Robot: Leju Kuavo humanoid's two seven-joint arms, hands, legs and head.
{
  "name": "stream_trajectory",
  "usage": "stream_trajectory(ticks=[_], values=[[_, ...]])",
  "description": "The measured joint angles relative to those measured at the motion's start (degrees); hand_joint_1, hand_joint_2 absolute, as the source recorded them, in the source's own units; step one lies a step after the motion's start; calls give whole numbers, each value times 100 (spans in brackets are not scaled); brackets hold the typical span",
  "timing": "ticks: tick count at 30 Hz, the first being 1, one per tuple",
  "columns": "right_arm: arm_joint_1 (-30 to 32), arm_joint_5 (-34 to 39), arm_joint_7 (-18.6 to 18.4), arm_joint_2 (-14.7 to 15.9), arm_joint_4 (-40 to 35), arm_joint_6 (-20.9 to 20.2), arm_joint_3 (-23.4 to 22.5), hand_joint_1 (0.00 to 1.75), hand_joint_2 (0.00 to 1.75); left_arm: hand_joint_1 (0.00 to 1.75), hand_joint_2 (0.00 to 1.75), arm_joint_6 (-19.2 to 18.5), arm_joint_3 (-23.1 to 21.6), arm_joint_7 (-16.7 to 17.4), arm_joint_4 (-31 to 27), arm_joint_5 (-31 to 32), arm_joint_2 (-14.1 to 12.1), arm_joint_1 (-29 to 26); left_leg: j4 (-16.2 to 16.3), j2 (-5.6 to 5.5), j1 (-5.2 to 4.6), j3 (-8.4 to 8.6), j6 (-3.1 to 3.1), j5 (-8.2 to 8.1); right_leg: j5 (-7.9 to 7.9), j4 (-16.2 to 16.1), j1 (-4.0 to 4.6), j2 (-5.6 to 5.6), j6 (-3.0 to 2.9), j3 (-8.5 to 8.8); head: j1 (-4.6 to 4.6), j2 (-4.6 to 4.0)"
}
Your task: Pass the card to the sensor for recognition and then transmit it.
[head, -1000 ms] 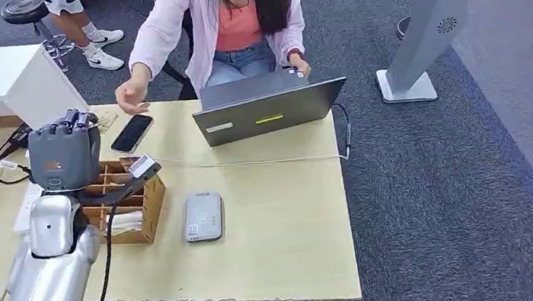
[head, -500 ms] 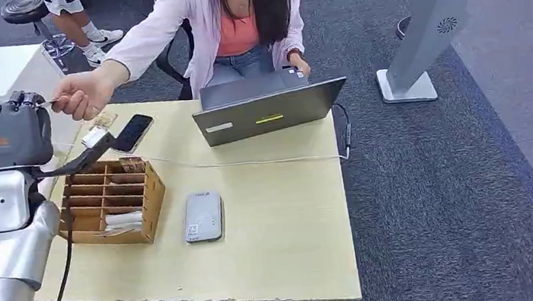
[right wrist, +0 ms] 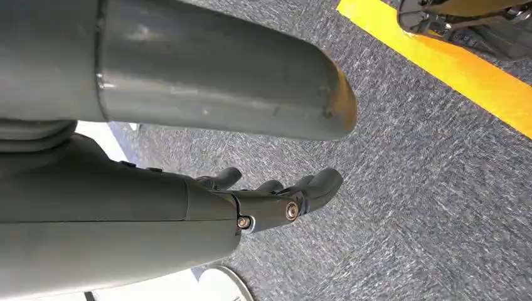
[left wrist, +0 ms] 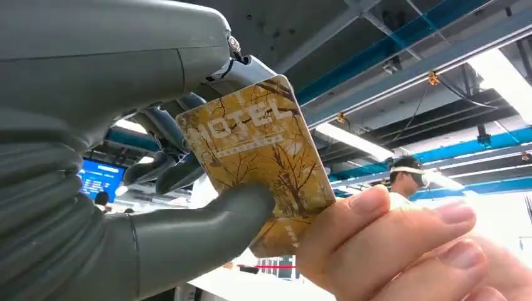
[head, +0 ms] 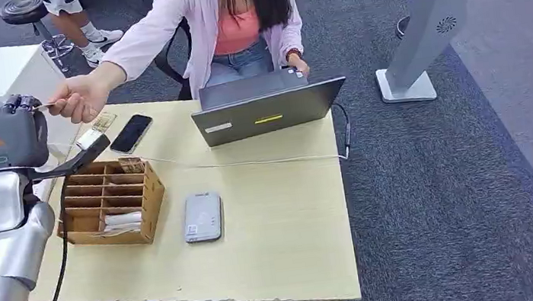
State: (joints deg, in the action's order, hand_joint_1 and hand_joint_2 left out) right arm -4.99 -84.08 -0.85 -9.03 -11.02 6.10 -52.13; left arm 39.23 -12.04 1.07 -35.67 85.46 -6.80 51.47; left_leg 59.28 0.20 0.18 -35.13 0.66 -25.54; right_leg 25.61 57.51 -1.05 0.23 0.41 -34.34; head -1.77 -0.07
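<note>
- Head view had my left hand (head: pixel 7 135) raised beyond the table (head: pixel 287 217), meeting a person's hand (head: pixel 77 97).
- Left wrist view showed more: thumb (left wrist: pixel 213 216) and fingers pinched the card (left wrist: pixel 260 150), the person gripping its other end.
- Right hand (right wrist: pixel 276 194) hung loosely spread, holding nothing.

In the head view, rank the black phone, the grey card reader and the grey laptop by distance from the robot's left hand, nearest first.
1. Black phone, on the table just right of the left hand.
2. Grey card reader, mid-table, beyond the wooden organizer.
3. Grey laptop, before the seated person.
</note>
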Motion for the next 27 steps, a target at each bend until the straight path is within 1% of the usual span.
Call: stream_trajectory(ticks=[6,7,8,12,17,21,23,24,25,26,27], values=[[0,0,0,0,0,0,0,0,0,175,175,0,48,0,50,0,0,36,0,15,0,-1,0,-1,-2,0,0,17,-1,-8,0,0],[0,0,0,0,0,0,0,0,0,152,175,0,50,0,61,0,2,44,0,15,0,-1,0,-2,-2,0,0,17,0,-8,0,0],[0,0,0,2,0,0,0,0,0,0,175,0,52,0,68,0,2,50,0,15,0,-2,0,-2,-2,0,-1,18,0,-9,0,0],[0,0,0,0,0,0,0,0,0,0,175,2,70,-11,68,-44,0,63,0,9,0,-5,0,-5,1,0,0,12,0,-11,0,0],[-1,4,0,2,0,0,-2,0,0,0,175,17,112,-245,59,-201,7,44,-1,3,0,-7,1,-4,2,0,-1,3,0,-9,0,0],[0,24,0,2,0,2,-2,0,0,0,175,-2,125,-380,-210,-376,39,-136,0,4,-1,-6,3,-2,-1,0,-1,4,3,-8,0,0],[-1,57,0,2,0,9,-4,0,0,0,175,-20,125,-494,-462,-466,72,-307,0,4,-2,-5,3,-2,-2,0,-2,4,3,-7,0,0],[-2,96,-2,0,0,13,-11,0,0,0,175,-50,125,-602,-758,-529,138,-521,0,7,-8,-1,3,-3,-2,-1,-7,6,4,-5,-7,0],[2,153,-2,0,-2,20,-33,0,0,0,175,-145,120,-638,-1292,-551,179,-875,0,9,-11,6,7,-6,-1,-1,-13,10,5,-3,13,-2],[10,190,-9,2,0,20,-46,0,0,0,175,-250,100,-577,-1753,-533,263,-1179,0,9,-11,3,7,-6,0,-1,-12,11,6,-4,28,0],[11,212,-9,2,-2,26,-63,0,0,0,175,-348,52,-489,-2163,-505,304,-1450,0,8,-9,-3,7,-6,1,-2,-11,11,7,-6,11,0]])
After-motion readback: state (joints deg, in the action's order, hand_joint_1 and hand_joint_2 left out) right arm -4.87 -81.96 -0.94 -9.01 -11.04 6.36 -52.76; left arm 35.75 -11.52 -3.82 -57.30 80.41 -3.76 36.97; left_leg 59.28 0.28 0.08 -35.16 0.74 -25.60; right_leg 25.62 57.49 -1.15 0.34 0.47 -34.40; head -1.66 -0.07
